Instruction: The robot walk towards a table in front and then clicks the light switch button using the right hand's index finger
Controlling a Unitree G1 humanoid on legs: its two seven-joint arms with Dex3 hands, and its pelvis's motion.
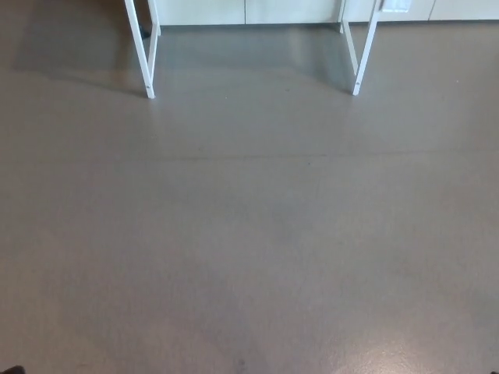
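Grey floor (249, 234) fills view | white counter legs (144, 54) far ahead | switch hidden, perhaps plate at top right (396, 6) | likely stiff, light fingertip press | hands unseen, fingers: cannot tell

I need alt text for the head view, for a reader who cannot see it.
A bare grey floor fills nearly the whole view. At the top edge stand white table legs, with a pale wall base behind them. No robot hand and no switch button is visible.
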